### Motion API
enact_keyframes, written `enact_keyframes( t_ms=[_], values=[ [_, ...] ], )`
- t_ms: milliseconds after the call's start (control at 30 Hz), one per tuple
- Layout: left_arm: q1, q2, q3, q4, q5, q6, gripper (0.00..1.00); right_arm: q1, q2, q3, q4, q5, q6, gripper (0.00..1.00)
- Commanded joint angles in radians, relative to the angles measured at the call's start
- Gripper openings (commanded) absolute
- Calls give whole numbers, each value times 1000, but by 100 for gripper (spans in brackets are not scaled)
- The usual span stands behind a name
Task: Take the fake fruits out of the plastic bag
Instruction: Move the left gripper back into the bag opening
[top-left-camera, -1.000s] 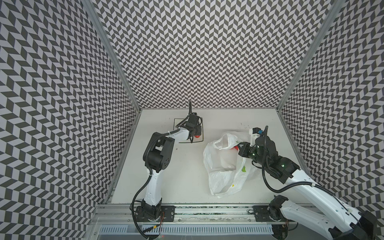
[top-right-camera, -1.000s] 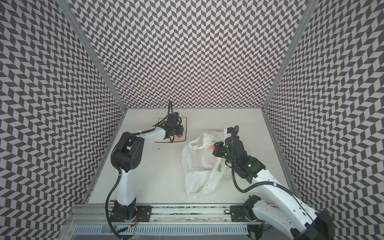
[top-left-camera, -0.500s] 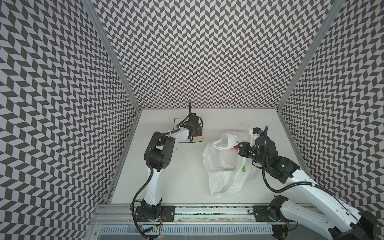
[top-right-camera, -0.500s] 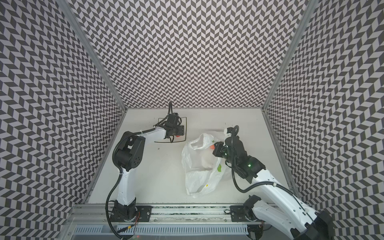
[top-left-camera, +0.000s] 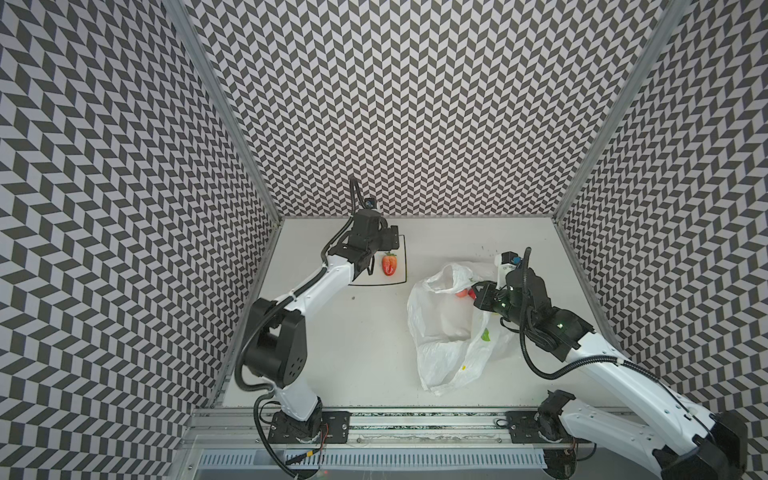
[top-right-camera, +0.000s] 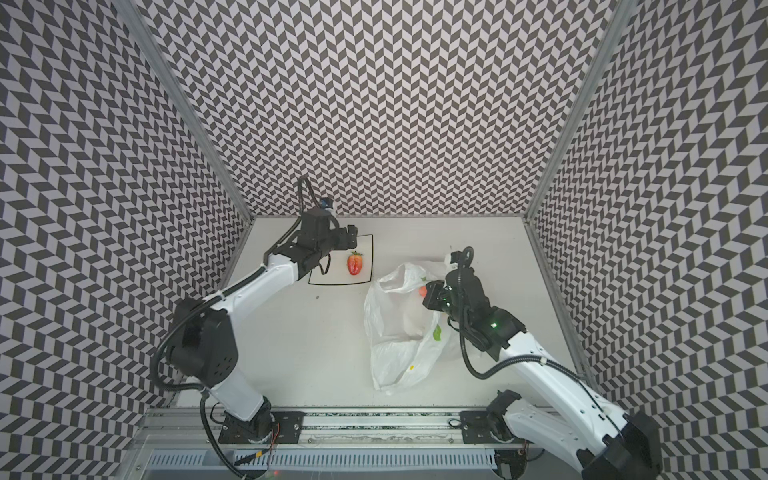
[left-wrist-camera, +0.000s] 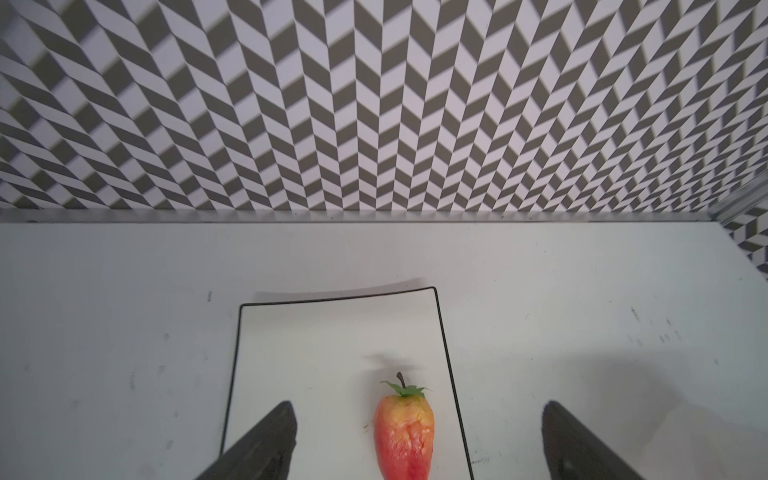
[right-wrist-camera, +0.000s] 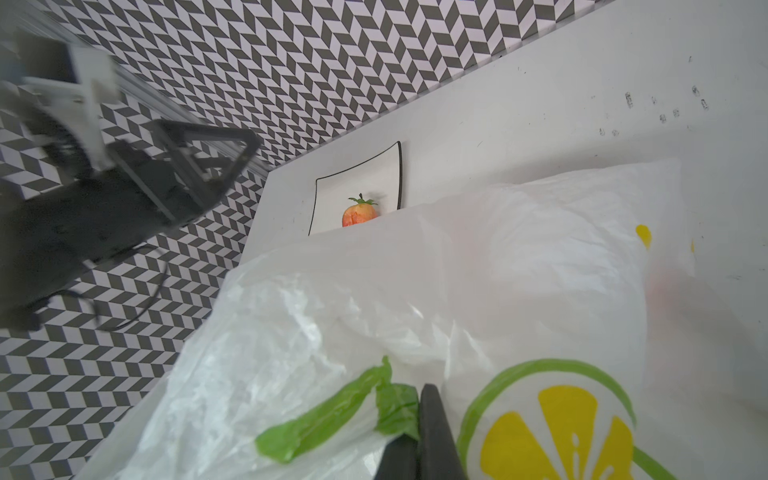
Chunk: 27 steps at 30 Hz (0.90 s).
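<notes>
— Red strawberry (top-left-camera: 389, 265) lies loose on the square plate (top-left-camera: 386, 284), cap toward the back wall. It is well below the wide-spread fingers of your left gripper (left-wrist-camera: 417, 409) and touches neither.
— And the rest?
— I see more red fruit (top-left-camera: 464, 294) at the mouth of the plastic bag (top-left-camera: 444, 332), to the right of your left gripper. Your right gripper (top-left-camera: 478, 296) is nearer but pinched on the bag's rim, so I judge the left arm must cross.

Bright diffuse lighting, soft shadow beside strawberry (left-wrist-camera: 404, 432), wide-angle edge distortion, left arm (right-wrist-camera: 83, 199) blurred in right wrist view.
</notes>
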Motion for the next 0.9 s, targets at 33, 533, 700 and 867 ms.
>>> enact_keyframes(
  t_ms=[33,533,700,867],
  values=[
    [1,-191,-151,17,-17,-6,87,-3,25,45,71,-3,-20,0],
    [-189,-807,-500,-12,101,-36,70,-9,120,111,64,-39,-55,0],
    [-341,-846,-562,8,90,-25,60,-10,129,123,55,-52,-68,0],
    [-505,-808,-592,81,75,36,54,-12,129,143,24,-57,-90,0]
  ],
)
